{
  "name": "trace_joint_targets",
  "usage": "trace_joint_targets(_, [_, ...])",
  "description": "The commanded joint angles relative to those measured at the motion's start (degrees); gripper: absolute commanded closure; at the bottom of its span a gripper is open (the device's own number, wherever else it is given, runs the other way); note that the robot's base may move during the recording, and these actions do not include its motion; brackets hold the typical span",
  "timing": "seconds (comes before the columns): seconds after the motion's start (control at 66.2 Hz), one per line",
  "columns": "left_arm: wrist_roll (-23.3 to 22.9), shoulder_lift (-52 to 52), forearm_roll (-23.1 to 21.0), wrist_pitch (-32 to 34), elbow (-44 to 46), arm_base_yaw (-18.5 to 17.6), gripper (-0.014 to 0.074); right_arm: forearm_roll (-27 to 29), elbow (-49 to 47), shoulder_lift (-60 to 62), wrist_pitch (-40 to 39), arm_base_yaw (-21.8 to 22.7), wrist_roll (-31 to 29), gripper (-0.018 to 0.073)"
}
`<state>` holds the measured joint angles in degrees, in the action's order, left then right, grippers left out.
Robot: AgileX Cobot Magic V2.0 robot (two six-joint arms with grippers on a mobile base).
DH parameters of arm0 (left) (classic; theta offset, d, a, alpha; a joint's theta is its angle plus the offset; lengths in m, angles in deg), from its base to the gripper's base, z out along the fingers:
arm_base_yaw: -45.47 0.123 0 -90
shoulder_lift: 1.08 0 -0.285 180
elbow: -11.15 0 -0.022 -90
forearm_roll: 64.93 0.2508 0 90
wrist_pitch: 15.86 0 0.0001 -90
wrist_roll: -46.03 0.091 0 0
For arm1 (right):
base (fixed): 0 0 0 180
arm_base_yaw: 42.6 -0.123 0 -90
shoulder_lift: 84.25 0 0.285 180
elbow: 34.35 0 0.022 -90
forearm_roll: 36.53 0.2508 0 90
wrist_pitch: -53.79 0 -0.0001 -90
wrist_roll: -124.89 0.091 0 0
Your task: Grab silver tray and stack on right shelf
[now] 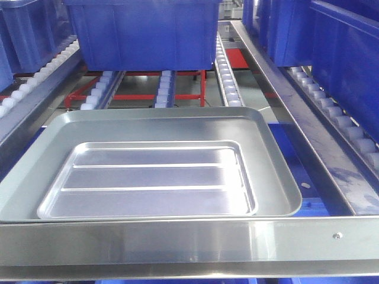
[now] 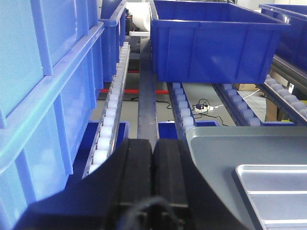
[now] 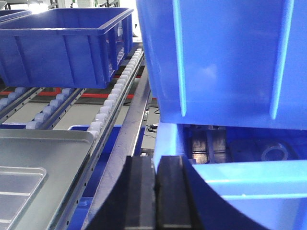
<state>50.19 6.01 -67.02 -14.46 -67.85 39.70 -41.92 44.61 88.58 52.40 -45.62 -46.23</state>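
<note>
Near the front bar [image 1: 177, 239] of the right shelf [image 1: 228, 80], the silver tray [image 1: 151, 180] sits alone. It's shallow, rounded corners, two long ridges across the floor. Blue bins [image 1: 145, 32] sit farther back on the pale rollers, red underframe below. Left gripper [image 2: 152, 158] and right gripper [image 3: 156, 172] both have jaws pressed together, holding nothing.

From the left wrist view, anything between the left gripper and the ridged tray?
Nothing solid. The left gripper, fingers together, sits just off the silver tray, so only its wide rim must be crossed.
</note>
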Motion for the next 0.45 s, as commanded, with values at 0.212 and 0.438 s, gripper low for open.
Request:
trace_joint_targets(0.212, [-0.51,-0.64,-0.17,5.14,-1.46,-0.02,0.0686,0.03,-0.05,1.03,-4.56,0.45,-0.66,0.0503])
trace_joint_targets(0.438, [-0.51,-0.64,-0.17,5.14,-1.46,-0.02,0.0686,0.03,-0.05,1.03,-4.56,0.45,-0.66,0.0503])
